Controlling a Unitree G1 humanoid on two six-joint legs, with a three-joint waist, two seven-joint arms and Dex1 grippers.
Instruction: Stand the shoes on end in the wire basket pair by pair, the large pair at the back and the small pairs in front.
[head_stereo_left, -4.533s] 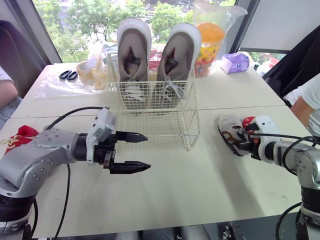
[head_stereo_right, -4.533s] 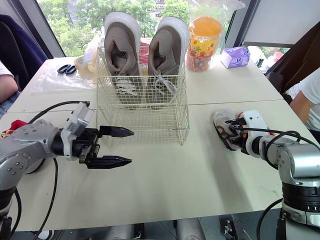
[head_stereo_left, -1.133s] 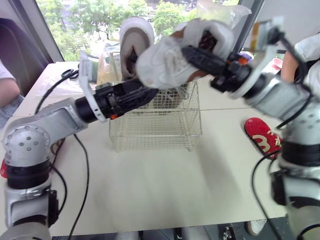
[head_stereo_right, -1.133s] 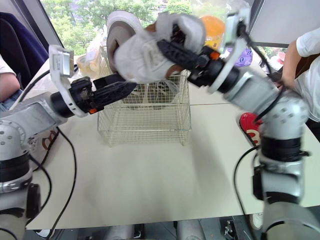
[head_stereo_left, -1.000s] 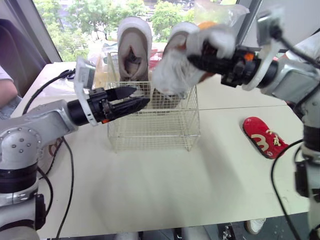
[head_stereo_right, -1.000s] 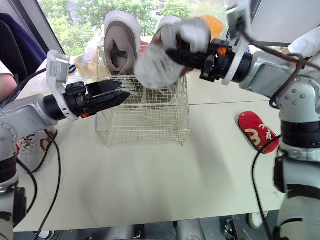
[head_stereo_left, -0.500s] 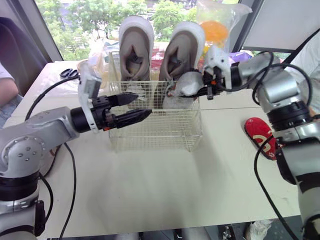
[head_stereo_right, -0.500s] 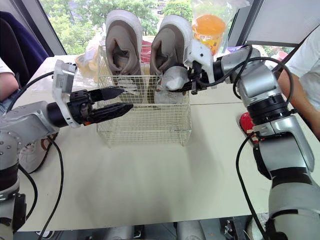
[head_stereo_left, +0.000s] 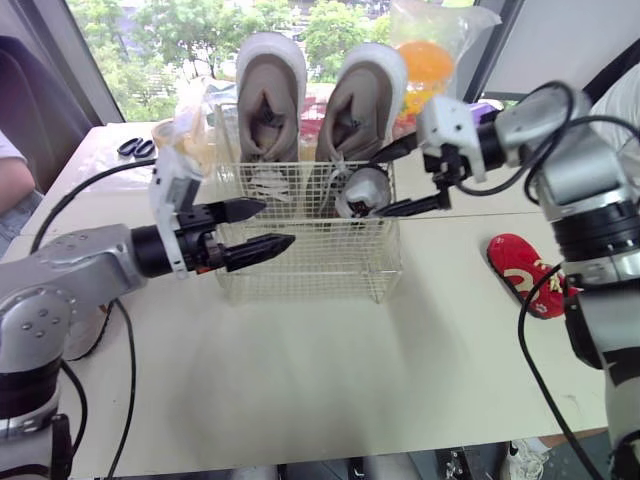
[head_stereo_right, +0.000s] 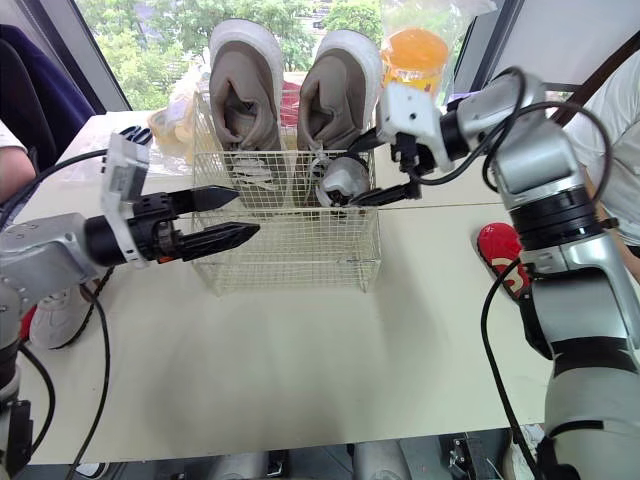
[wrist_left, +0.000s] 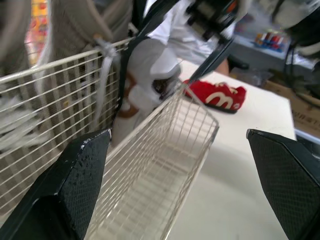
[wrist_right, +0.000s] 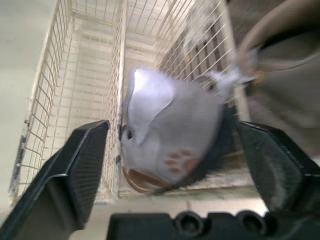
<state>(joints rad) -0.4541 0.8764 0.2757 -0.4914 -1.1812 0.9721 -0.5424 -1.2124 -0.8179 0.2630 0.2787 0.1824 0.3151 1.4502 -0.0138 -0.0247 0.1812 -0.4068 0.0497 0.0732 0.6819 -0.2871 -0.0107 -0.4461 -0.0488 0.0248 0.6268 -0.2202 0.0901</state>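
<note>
Two large beige shoes stand on end at the back of the wire basket. A small grey shoe sits at the basket's right side, just in front of the right large shoe, its top poking above the rim. My right gripper is open, one finger above and one below the grey shoe, with wide gaps around it. My left gripper stands open at the basket's front left. A small red shoe lies on the table to the right.
A white shoe lies at the table's left edge. Behind the basket are an orange container in a plastic bag and scissors. A person's sleeve shows at the left, another person at the right.
My right gripper has opened and let go of the small grey shoe, which has dropped lower into the basket. My left gripper has drawn back a little from the basket.
</note>
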